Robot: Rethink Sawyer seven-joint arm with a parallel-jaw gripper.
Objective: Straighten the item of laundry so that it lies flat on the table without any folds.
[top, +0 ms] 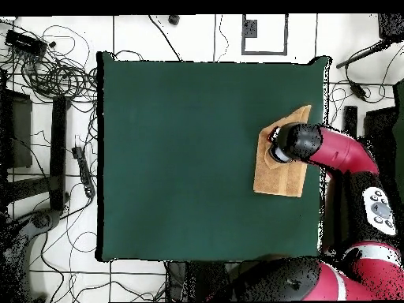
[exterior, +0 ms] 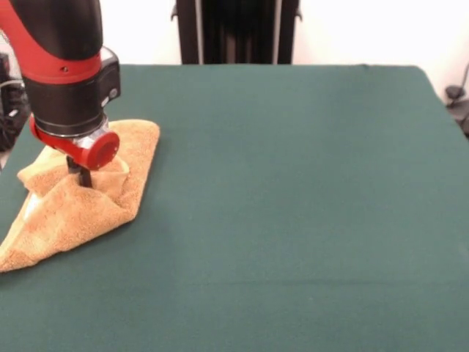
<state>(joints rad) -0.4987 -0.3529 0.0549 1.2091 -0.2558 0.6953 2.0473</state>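
The item of laundry [exterior: 73, 216], a golden-tan towel, lies rumpled and folded over itself at the left side of the table [exterior: 293, 183], its lower corner reaching the picture's left edge. My gripper [exterior: 79, 176] comes straight down into the raised folds at the towel's middle; the cloth hides its tip. From overhead the towel [top: 280, 175] sits near the right edge of the table [top: 181, 158], folded into a rough quadrilateral with one corner pointing up and right. The arm's wrist [top: 293, 144] covers the towel's upper part and the gripper beneath.
The towel lies close to the table's side edge [top: 319, 158]. Cables [top: 55, 71] and equipment sprawl on the floor beyond the opposite side. A black stand [exterior: 238, 29] rises behind the far edge.
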